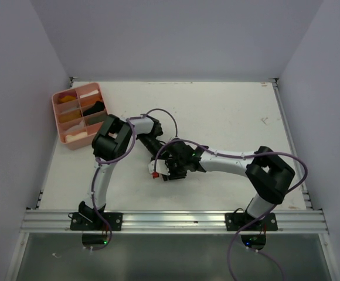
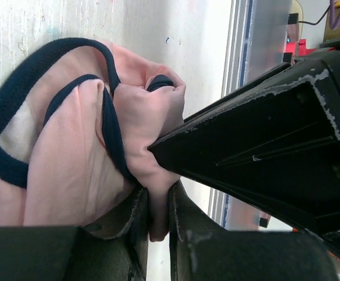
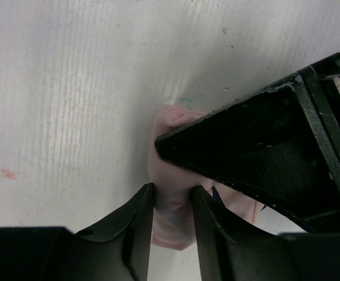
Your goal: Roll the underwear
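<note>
Left pincer [image 2: 156, 175], right pincer [image 3: 170, 170] grip pink underwear [image 2: 70, 175] near front rail [image 2: 243, 70].

Arms: 2, the left arm [image 1: 99, 184] & the right arm [image 1: 225, 165]. Grippers: 2 also, the left gripper [image 2: 158, 202] & the right gripper [image 3: 171, 199], each w/ 2 fingers [image 3: 136, 234]. Underwear [image 2: 76, 158]: 1 pc in view, pale pink w/ dark edging. Tray [image 1: 56, 112]: 1, pink, compartments in 2 columns; the items inside are too small to count. Purple cables [image 1: 164, 112]: 2, 1 per arm. Table [image 1: 228, 111]: 1.
</note>
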Controlling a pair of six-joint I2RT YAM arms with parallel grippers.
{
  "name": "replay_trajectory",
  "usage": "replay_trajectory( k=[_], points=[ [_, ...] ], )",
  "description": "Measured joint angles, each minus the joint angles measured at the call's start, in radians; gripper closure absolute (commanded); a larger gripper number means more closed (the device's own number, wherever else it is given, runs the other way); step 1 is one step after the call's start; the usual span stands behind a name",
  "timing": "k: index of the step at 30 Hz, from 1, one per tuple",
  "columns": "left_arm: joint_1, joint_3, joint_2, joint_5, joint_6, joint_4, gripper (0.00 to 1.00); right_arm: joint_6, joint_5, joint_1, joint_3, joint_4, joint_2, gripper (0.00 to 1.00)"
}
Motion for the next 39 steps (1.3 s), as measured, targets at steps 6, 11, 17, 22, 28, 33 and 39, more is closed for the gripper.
replay_trajectory(
  k=[6,11,17,22,28,33,39],
  points=[
    [0.005,-0.022,-0.016,-0.011,0.001,0.008,0.79,0.004,0.009,0.0,0.085,-0.068,0.063,0.99],
    [0.007,-0.031,-0.029,-0.026,0.001,0.008,0.64,-0.004,0.002,0.003,0.139,-0.126,0.096,1.0],
    [0.029,-0.093,-0.115,-0.065,-0.005,0.044,0.45,-0.022,-0.064,-0.007,0.202,-0.18,0.14,1.0],
    [0.106,-0.147,-0.238,-0.142,-0.053,0.146,0.34,-0.023,-0.139,-0.037,0.29,-0.207,0.21,1.0],
    [0.266,-0.184,-0.404,-0.262,-0.088,0.378,0.32,-0.023,-0.274,-0.098,0.416,-0.314,0.304,1.0],
    [0.366,-0.315,-0.599,-0.313,-0.093,0.532,0.3,-0.019,-0.428,-0.167,0.563,-0.462,0.42,1.0],
    [0.372,-0.54,-0.908,-0.336,0.004,0.626,0.15,-0.009,-0.605,-0.238,0.76,-0.661,0.588,1.0]
  ],
)
